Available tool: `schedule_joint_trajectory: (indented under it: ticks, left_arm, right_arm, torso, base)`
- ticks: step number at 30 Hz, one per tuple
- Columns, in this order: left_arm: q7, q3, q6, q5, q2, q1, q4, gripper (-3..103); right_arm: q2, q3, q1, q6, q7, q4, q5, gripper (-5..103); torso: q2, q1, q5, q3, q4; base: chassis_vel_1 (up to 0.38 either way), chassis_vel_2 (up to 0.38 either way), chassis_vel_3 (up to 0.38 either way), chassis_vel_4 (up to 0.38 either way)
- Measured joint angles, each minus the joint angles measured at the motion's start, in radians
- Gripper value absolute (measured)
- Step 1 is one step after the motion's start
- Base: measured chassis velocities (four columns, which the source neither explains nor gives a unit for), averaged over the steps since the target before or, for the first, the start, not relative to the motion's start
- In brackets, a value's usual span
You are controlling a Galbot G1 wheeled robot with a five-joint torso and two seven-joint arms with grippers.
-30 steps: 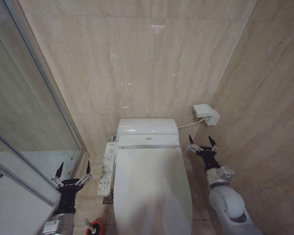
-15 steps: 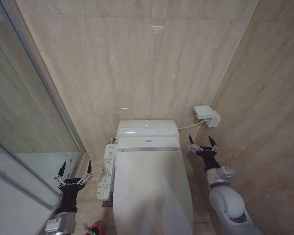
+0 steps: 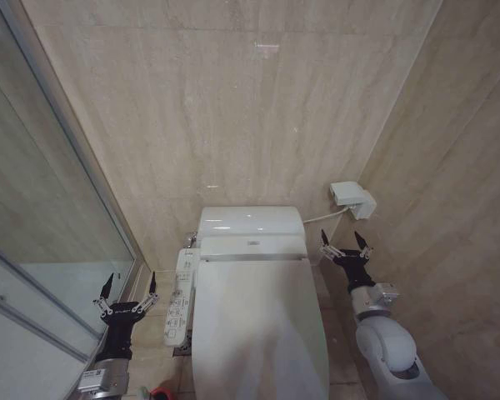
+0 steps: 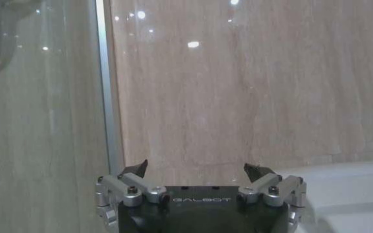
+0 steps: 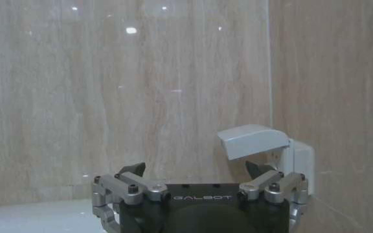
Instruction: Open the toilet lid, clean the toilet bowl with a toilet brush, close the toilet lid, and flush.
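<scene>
Toilet lid [image 3: 258, 325] down (untouched); left gripper [image 3: 127, 282] and right gripper [image 3: 345, 242] flank it, jaws spread, ready to lift.

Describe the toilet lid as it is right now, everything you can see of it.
The toilet lid is a large, glossy white plastic oval, smooth on its outer face. It is shut, lying flat over the toilet, hinged at the back just in front of the tank. The control panel runs along its left edge. Both open grippers, left and right, flank it without touching. Its front end runs out of view.
</scene>
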Motion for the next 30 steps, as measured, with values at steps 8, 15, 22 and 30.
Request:
schedule_joint_trajectory:
  ticks: [8,15,22,30]
  left_arm:
    - [0.002,0.0,0.001,-0.002,0.001,-0.007,0.007,100]
    - [0.002,-0.001,0.001,-0.004,0.002,-0.009,0.01,100]
    - [0.003,-0.001,0.002,-0.006,0.003,-0.013,0.014,100]
    - [0.003,0.005,0.002,-0.003,0.001,-0.013,0.015,100]
  right_arm:
    - [0.0,0.0,0.0,0.0,0.0,0.0,0.0,100]
    - [0.0,0.0,0.0,0.0,0.0,0.0,0.0,100]
    - [0.0,0.0,0.0,0.0,0.0,0.0,0.0,100]
    - [0.0,0.0,0.0,0.0,0.0,0.0,0.0,100]
  torso:
    - [0.0,0.0,0.0,0.0,-0.0001]
    - [0.0,0.0,0.0,0.0,-0.0002]
    - [0.0,0.001,0.0002,0.0,0.0004]
    - [0.0,0.0,-0.0001,0.0,-0.0003]
  base:
    - [-0.036,0.046,0.028,-0.025]
    - [-0.007,0.006,0.012,-0.008]
    - [-0.049,0.046,0.053,-0.042]
    - [0.0,0.0,0.0,0.0]
